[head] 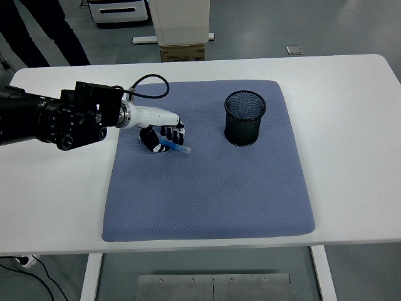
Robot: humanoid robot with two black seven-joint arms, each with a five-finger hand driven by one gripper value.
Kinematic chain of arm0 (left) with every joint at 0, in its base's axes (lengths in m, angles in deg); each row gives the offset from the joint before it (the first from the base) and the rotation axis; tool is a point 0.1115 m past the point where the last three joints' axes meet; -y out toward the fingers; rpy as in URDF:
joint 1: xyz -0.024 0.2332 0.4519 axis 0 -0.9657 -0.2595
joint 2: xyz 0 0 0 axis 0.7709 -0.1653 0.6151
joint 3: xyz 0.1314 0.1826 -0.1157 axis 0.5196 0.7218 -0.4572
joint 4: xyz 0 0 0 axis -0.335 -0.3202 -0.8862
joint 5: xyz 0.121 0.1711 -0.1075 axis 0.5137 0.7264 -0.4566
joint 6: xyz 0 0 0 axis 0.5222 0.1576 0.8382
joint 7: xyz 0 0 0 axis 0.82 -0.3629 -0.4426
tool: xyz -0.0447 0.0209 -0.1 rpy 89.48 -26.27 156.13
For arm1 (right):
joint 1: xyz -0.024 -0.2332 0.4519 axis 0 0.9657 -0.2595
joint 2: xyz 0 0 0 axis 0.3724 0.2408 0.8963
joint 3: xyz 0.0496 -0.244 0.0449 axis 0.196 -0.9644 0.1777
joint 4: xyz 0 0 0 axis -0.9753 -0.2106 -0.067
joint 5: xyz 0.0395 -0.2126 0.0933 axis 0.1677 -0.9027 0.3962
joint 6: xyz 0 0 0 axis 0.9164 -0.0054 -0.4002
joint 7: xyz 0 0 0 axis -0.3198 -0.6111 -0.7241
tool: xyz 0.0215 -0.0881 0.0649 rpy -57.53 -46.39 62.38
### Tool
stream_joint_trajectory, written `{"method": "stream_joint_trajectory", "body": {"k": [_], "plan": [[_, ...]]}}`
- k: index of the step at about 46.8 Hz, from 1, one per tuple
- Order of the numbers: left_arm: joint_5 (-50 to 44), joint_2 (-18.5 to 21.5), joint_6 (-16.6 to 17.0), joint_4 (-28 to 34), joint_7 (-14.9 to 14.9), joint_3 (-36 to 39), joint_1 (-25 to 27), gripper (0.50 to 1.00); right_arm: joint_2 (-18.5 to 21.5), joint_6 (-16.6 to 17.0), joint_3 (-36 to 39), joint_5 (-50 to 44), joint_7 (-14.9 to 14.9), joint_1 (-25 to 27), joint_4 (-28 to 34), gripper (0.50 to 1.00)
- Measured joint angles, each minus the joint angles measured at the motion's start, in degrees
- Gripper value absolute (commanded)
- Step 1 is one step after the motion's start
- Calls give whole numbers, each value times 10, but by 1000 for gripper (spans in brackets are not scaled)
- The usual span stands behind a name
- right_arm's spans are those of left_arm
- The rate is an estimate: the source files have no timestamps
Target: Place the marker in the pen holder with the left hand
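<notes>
A blue marker lies on the blue-grey mat, its right end sticking out past my left hand. The hand is low on the mat at its upper left, fingers curled down around the marker's left end. Whether the marker is lifted off the mat I cannot tell. The black mesh pen holder stands upright on the mat's upper right, about a hand's width to the right of the marker. The right arm is out of view.
The mat covers the middle of the white table. A person's dark trouser legs stand beyond the far left corner. A cardboard box and equipment sit on the floor behind the table.
</notes>
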Motion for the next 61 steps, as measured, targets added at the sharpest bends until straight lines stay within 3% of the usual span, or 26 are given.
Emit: {"method": "stream_joint_trajectory", "body": {"k": [5,10,42,61], "plan": [[0,0,0,0,0,0,0,561,0,0,0,0,0,0,0,1000],[0,1,-2,0,0,0,1,500,0,0,0,0,0,0,0,1000],[-4,6,-13,-1,2,-3,13,500,0,0,0,0,0,0,0,1000],[-26,10,-32,-6,3,-44,35,500,0,0,0,0,0,0,0,1000]]}}
